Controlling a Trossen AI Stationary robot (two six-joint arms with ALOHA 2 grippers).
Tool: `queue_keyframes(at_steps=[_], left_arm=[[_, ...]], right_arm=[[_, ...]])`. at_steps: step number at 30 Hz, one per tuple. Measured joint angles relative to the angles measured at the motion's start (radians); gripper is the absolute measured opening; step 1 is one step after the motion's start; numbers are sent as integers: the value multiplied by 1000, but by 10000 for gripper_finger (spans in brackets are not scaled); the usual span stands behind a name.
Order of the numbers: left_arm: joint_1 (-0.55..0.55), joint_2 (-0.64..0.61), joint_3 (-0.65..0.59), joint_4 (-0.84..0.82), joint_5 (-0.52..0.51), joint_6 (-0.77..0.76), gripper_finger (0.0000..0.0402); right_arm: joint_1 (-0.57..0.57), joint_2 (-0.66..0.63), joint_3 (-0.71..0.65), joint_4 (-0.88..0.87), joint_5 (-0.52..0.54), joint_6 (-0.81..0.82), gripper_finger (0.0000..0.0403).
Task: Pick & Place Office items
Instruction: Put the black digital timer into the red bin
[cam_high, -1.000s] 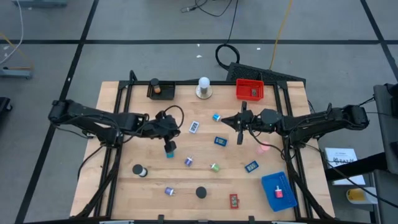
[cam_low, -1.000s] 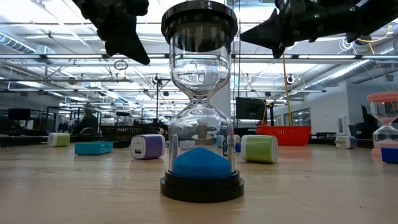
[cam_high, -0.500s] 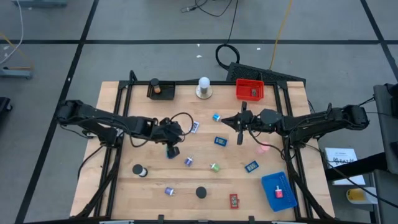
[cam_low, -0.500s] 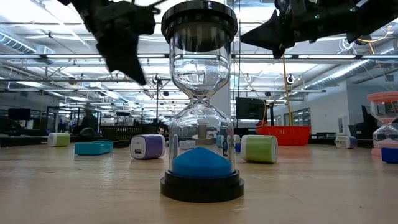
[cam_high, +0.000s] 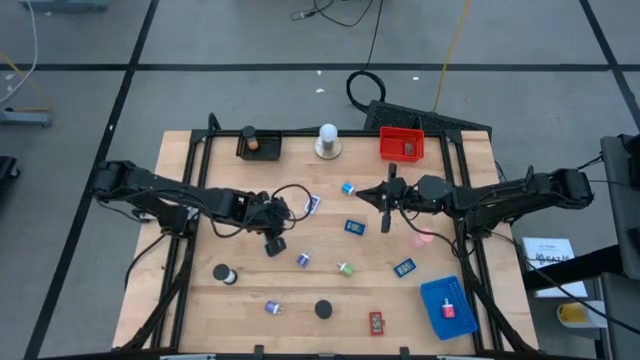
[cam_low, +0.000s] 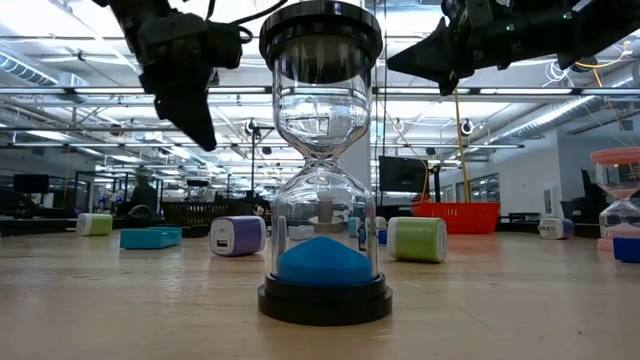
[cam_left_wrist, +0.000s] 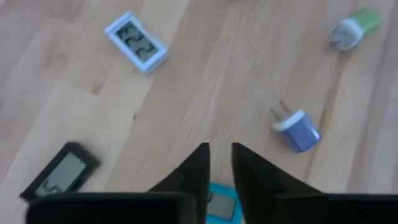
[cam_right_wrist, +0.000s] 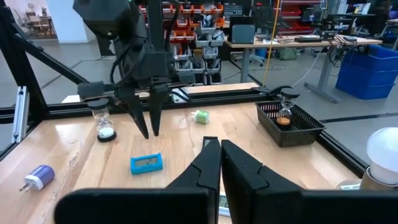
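My left gripper (cam_high: 272, 243) hangs tipped steeply down well above a flat blue rectangle with a small display (cam_right_wrist: 146, 163), which lies on the table. Its fingers (cam_left_wrist: 217, 149) stand a little apart with nothing between them, and the blue rectangle (cam_left_wrist: 221, 202) shows below them. My right gripper (cam_high: 364, 194) waits level above the table's middle, shut and holding nothing (cam_right_wrist: 219, 148). Other office items lie around: a white display (cam_left_wrist: 135, 50), a purple plug (cam_left_wrist: 297, 127), a green plug (cam_left_wrist: 354, 28) and a black display (cam_left_wrist: 59, 177).
A black tray (cam_high: 258, 145), a white knob (cam_high: 327, 140) and a red tray (cam_high: 401, 145) stand along the far edge, a blue tray (cam_high: 447, 305) at the near right. A blue-sand hourglass (cam_low: 322, 160) stands near the front edge, with another (cam_high: 228, 273) to its left.
My left gripper has sunk toward the table and tipped further downward, coming over the flat blue rectangle. The items on the table lie where they were.
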Motion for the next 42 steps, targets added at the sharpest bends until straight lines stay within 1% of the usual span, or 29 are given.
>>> queue_keyframes(at_steps=[4, 7, 10, 12, 17, 20, 24, 32, 36, 42], left_arm=[[52, -15, 0, -94, 7, 8, 147], [111, -16, 0, -179, 38, 65, 188], [180, -12, 0, -232, 52, 155, 220], [229, -7, 0, -245, 80, 221, 238], [324, -8, -8, -226, 128, 426, 271], [367, -8, -41, -181, 129, 540, 279], [412, -8, -124, -105, 137, 628, 280], [470, -8, -242, 22, 155, 664, 280], [483, -8, -264, 87, 155, 682, 280], [486, -8, -311, 159, 155, 751, 280]], right_arm=[[0, 0, 0, 0, 0, 0, 8], [0, 0, 0, 0, 0, 0, 6], [0, 0, 0, 0, 0, 0, 8], [0, 0, 0, 0, 0, 0, 9], [0, 0, 0, 0, 0, 0, 6], [0, 0, 0, 0, 0, 0, 5], [0, 0, 0, 0, 0, 0, 4], [0, 0, 0, 0, 0, 0, 4], [0, 0, 0, 0, 0, 0, 4], [0, 0, 0, 0, 0, 0, 4]])
